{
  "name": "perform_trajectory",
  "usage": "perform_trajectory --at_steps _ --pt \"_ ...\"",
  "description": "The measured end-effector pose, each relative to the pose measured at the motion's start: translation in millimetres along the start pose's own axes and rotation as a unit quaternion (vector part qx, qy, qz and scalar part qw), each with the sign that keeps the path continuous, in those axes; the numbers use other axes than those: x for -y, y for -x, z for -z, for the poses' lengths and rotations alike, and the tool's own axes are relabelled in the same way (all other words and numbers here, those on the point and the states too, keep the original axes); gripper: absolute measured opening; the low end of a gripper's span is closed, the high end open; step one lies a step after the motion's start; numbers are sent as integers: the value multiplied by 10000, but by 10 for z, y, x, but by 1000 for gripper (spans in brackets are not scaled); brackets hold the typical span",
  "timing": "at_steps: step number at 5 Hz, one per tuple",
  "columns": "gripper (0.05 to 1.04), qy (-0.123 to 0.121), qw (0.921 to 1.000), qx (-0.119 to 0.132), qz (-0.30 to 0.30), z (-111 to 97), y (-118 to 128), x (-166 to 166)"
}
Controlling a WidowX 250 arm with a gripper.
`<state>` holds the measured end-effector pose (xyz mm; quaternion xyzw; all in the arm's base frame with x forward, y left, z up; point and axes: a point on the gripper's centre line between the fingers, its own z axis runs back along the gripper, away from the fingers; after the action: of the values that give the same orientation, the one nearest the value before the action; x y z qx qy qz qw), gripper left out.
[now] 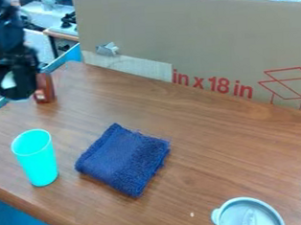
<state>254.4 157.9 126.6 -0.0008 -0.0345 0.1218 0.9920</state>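
1. The gripper hung far left near the reddish-brown bottle; whether clenched or released, I could not tell.
2. The cyan cup stood by the near-left table edge.
3. Open wood separated the blue cloth from the cardboard.

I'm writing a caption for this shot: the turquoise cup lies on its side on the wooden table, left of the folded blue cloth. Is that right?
Not quite: the camera view shows the turquoise cup standing upright. It is on the wooden table, left of the folded blue cloth, as you say.
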Motion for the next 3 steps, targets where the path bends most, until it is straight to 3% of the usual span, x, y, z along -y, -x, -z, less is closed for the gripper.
perform_trajectory --at_steps 1,2,3 --pt "578 0 9994 -98 -323 167 -121 -392" --pt "578 -165 9985 -349 -394 469 -135 -547" --pt "578 -311 9978 -405 -420 720 -105 -593"
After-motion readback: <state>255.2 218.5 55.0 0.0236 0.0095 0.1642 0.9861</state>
